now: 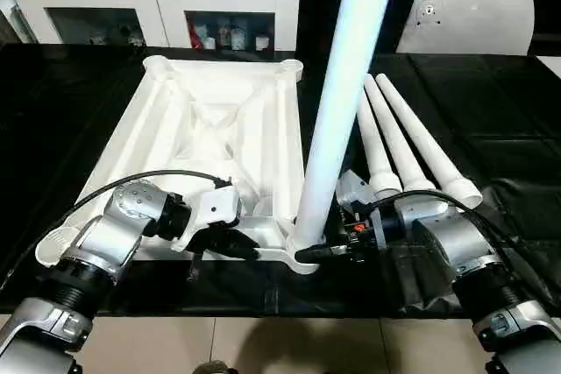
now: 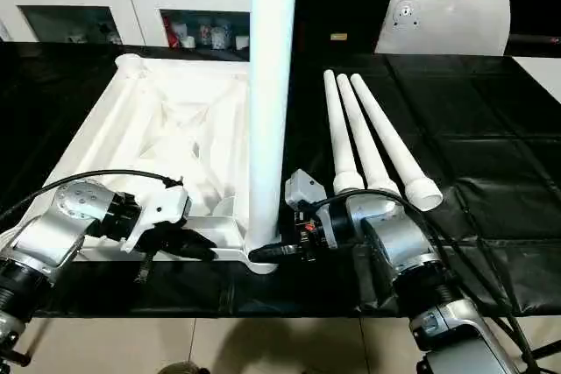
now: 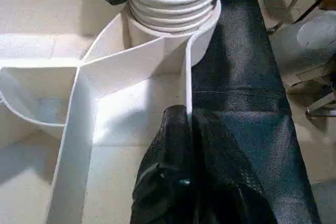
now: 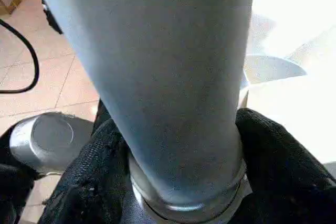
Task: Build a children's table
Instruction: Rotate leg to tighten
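Observation:
The white tabletop lies upside down on the black table, ribbed underside up. One white leg stands upright in its near right corner socket. My right gripper is shut on that leg's base, one black finger on each side of the tube. My left gripper is shut on the tabletop's thin near rim, just left of the socket. The other three legs lie side by side on the table to the right, wide ends toward me.
A flat white sheet with a small round mark leans at the back right. A white cabinet stands behind the table. The table's front edge runs just below my forearms, with tiled floor beneath.

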